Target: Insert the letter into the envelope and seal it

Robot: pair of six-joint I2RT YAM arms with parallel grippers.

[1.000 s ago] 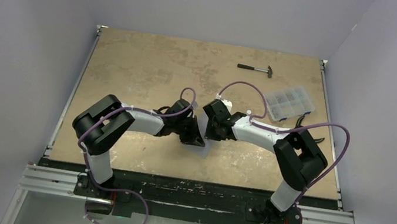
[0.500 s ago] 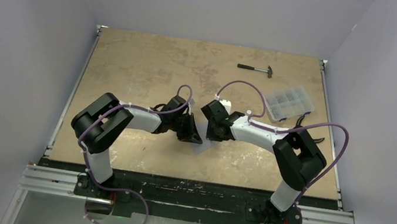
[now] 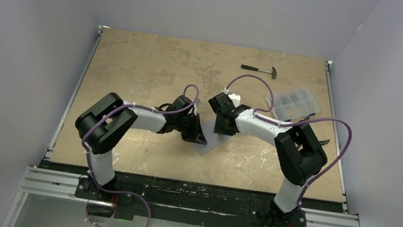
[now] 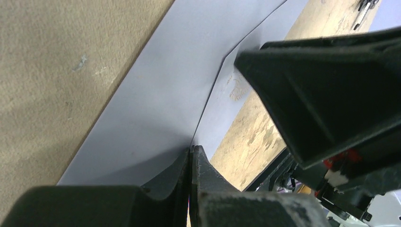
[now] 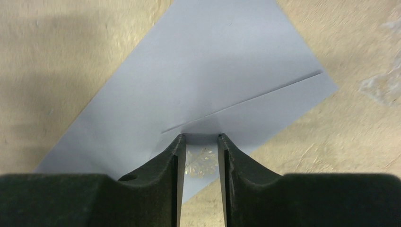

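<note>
The grey-blue envelope lies flat on the table between my two grippers, its flap folded down. It crosses the middle of the left wrist view and the right wrist view. A small gold emblem sits near the flap's point. My left gripper is shut, and its tips rest on the envelope at the flap's edge line. My right gripper is slightly open, and its tips stand on the envelope either side of the emblem. The cream letter is not in view.
A hammer lies at the back right of the brown table. A clear compartment box sits right of it, close behind the right arm. In the left wrist view the right gripper's dark body looms close.
The right gripper has moved a little toward the back of the table over the envelope. The left gripper has shifted slightly back. A bit more of the envelope shows between them.
</note>
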